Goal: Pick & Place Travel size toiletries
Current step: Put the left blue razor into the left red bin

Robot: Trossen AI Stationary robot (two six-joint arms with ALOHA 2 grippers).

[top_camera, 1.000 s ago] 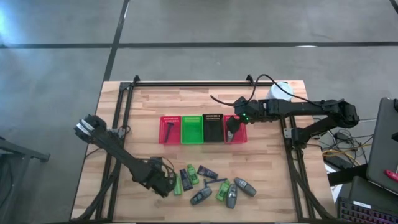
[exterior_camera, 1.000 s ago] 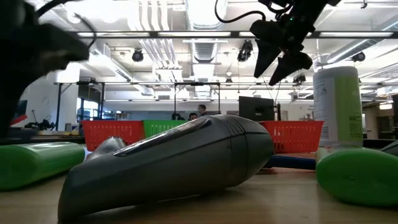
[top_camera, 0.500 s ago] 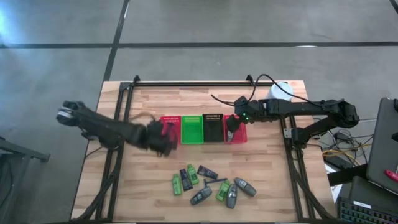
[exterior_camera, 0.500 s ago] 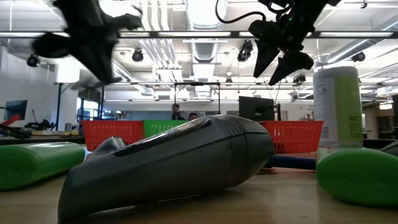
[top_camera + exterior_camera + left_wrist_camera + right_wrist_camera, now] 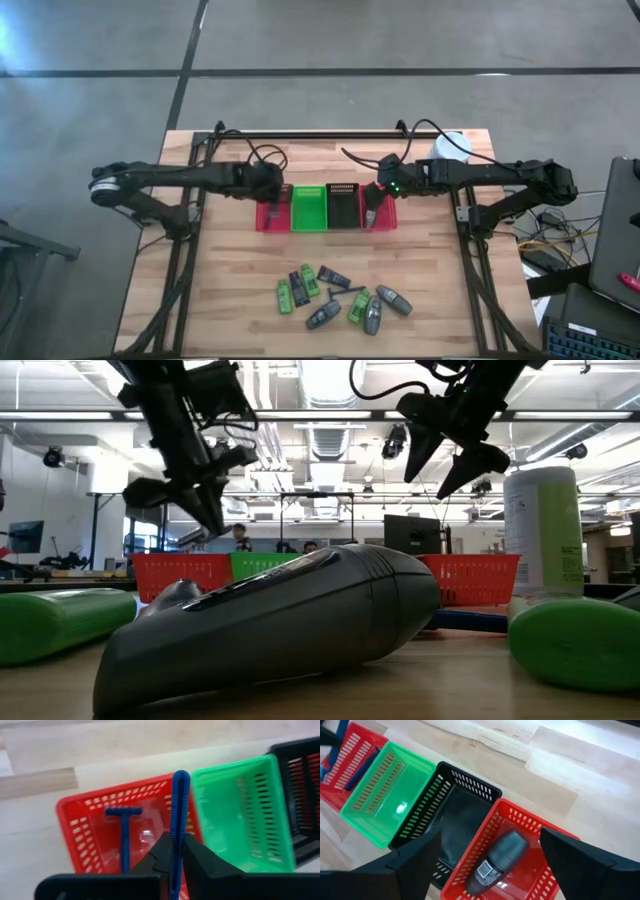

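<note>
The left gripper [image 5: 172,865] pinches a blue razor [image 5: 178,815] above the leftmost red basket [image 5: 75,827], mid-table [image 5: 220,270]. The right gripper [image 5: 490,865] gapes empty over the far red basket [image 5: 535,825] holding a grey bottle [image 5: 497,857]. Remaining toiletries [image 5: 335,295] lie near the front edge.

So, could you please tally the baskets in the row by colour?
Red baskets: 2
Green basket: 1
Black basket: 1
Total: 4
</note>
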